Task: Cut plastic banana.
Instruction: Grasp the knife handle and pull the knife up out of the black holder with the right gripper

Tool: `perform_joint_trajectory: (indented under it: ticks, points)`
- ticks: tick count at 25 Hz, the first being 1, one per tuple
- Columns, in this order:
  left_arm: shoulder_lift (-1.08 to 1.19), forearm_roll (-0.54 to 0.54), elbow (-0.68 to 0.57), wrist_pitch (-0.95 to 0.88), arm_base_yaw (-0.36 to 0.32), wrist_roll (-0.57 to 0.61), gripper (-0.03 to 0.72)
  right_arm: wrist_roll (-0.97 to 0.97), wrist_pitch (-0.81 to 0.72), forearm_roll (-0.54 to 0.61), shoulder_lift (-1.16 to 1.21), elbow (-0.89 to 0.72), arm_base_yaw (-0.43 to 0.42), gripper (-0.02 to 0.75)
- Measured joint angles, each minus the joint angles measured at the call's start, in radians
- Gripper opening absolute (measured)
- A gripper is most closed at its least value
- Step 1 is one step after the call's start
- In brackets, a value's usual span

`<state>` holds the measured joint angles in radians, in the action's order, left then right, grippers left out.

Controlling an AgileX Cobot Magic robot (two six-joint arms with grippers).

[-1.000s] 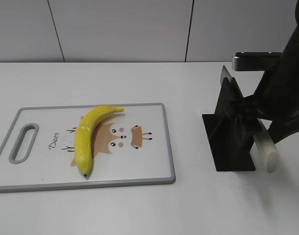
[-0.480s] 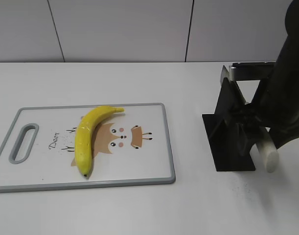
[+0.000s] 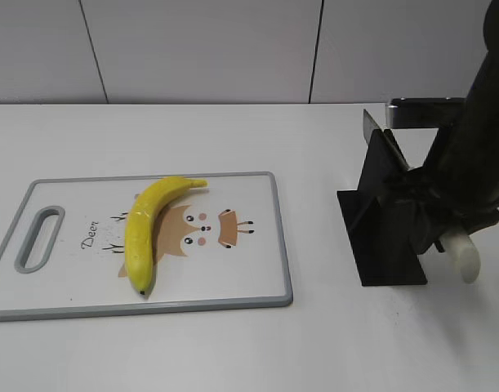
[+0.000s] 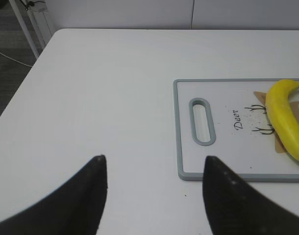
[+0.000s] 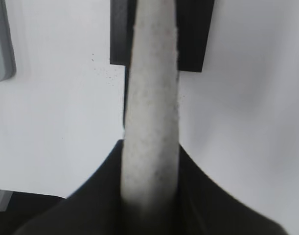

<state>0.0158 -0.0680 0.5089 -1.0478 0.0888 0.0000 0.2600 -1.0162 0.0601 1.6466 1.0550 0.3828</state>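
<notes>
The plastic banana (image 3: 141, 233) lies whole on the white cutting board (image 3: 249, 273), left of its middle; it also shows in the left wrist view (image 4: 285, 117). My right gripper (image 3: 442, 233) is shut on the white knife handle (image 3: 465, 255), next to the black knife stand (image 3: 385, 224). The steel blade (image 3: 370, 124) sticks up above the stand. In the right wrist view the handle (image 5: 151, 83) runs between the shut fingers (image 5: 149, 149). My left gripper (image 4: 154, 159) is open and empty over bare table, left of the board (image 4: 222, 156).
The board has a grey rim and a handle slot (image 3: 38, 238) at its left end. The table's left edge (image 4: 22, 78) drops to the floor. A grey panelled wall stands behind the table.
My right gripper has shifted a little to the right with the knife handle, and the handle end has risen slightly. The banana and the board have not moved.
</notes>
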Motion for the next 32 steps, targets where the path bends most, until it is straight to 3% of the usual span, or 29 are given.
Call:
perform_joint_trajectory:
  ticks: [19,25,32]
  points:
    - [0.0,0.009,0.0,0.001,0.0,0.024,0.563,-0.06,0.001,-0.07,-0.32,0.023,0.001,0.183]
    - [0.088,0.011,0.063,0.015,0.0,0.103,0.555,-0.378,0.025,0.004,-0.327,0.104,0.001,0.183]
    - [0.33,0.024,0.193,0.117,0.02,0.25,0.554,-0.876,0.103,0.205,-0.311,0.129,0.001,0.183]
